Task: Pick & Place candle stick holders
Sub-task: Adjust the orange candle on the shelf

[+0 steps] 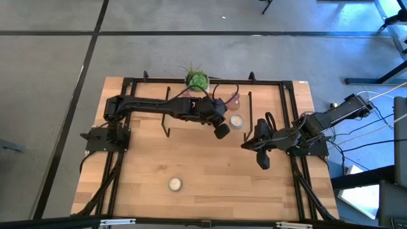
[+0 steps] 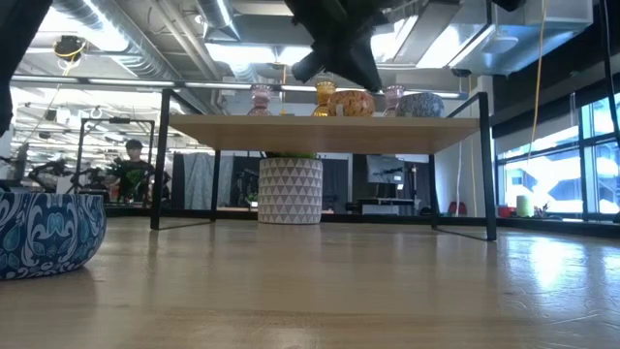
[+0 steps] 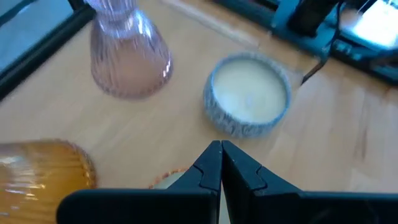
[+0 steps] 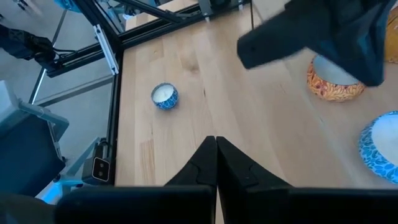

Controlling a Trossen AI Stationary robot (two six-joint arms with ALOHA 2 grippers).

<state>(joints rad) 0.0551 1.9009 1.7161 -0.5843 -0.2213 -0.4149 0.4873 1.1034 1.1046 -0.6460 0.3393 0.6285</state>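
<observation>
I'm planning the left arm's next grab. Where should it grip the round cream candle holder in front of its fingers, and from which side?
Across the outer wall of the round cream candle holder, from straight above. It is low, wide and upright, so the left gripper must probably open first, its fingers being together.

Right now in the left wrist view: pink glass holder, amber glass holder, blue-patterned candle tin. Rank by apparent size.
1. pink glass holder, looks largest, top cropped.
2. blue-patterned candle tin, fully visible.
amber glass holder: unranked, cut off by the frame edge and nearest the camera.

amber glass holder (image 3: pixel 43 171) cut by frame edge, blue-patterned holder (image 4: pixel 380 146) fully visible
</observation>
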